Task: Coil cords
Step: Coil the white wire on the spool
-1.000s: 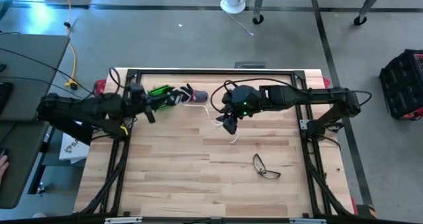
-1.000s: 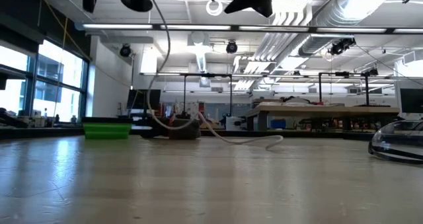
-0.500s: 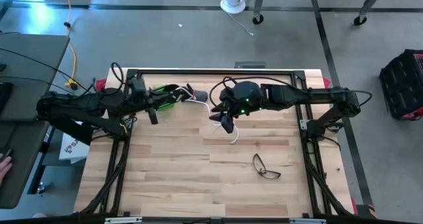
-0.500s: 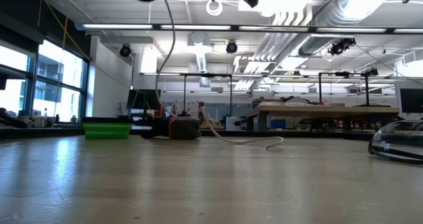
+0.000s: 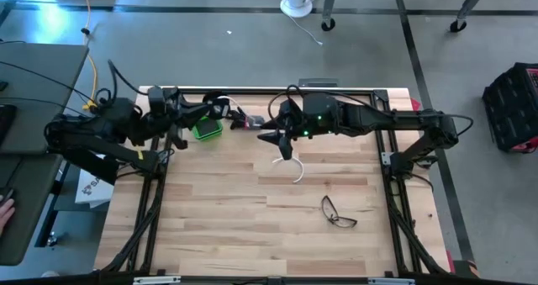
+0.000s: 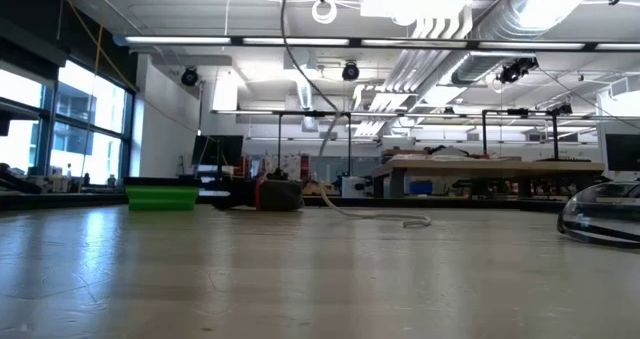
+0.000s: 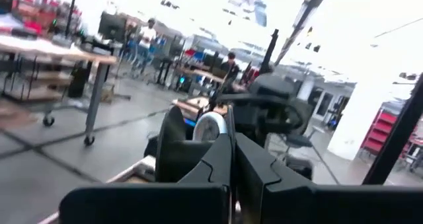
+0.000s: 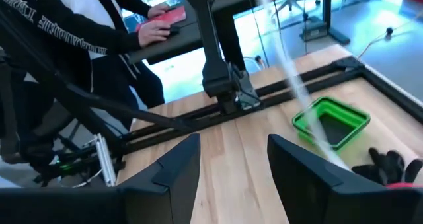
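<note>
The tabletop (image 5: 218, 226) lies bare across its near half, apart from the glasses (image 5: 339, 213) toward the right. The far edge is crowded: a green tray (image 5: 207, 129) and a dark clutter (image 5: 244, 119) just right of it. From that clutter the white cord (image 5: 296, 172) trails toward the middle.

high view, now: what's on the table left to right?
Left gripper → green tray → right gripper → white cord end → glasses.
</note>
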Available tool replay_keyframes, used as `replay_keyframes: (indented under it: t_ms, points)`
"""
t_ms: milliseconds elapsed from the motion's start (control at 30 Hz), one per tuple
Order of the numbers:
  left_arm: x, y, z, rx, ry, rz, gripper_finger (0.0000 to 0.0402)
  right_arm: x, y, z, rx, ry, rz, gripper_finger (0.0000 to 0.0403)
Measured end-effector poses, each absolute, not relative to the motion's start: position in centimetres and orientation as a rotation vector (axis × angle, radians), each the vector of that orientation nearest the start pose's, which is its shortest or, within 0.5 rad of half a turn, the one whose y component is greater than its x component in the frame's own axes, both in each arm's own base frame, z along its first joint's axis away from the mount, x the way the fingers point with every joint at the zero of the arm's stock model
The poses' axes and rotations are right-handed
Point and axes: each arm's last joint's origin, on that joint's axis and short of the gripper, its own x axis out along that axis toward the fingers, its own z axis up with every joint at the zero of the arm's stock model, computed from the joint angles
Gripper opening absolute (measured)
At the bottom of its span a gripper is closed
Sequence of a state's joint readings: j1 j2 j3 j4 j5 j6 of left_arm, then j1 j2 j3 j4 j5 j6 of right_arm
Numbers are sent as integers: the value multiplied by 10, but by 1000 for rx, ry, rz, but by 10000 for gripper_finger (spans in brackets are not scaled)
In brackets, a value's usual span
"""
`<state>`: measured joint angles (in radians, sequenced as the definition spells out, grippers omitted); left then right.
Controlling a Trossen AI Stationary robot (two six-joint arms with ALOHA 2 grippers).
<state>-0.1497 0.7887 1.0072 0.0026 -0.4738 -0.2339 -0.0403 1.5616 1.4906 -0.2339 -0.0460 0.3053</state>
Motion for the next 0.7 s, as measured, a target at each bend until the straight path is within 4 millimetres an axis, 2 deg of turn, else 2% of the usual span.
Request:
replay_keyframes:
  t_ms: [200, 367, 500, 700]
  points:
    - [148, -9, 431, -301, -288, 303, 0, 359, -15, 384, 298, 271, -39, 171]
    - [155, -9, 432, -286, -303, 304, 0, 359, -16, 386, 293, 252, -38, 171]
    - [161, -7, 437, -324, -366, 281, 0, 360, -16, 386, 288, 244, -32, 171]
    - [165, -5, 432, -454, -347, 243, 0, 360, -15, 386, 273, 249, -13, 171]
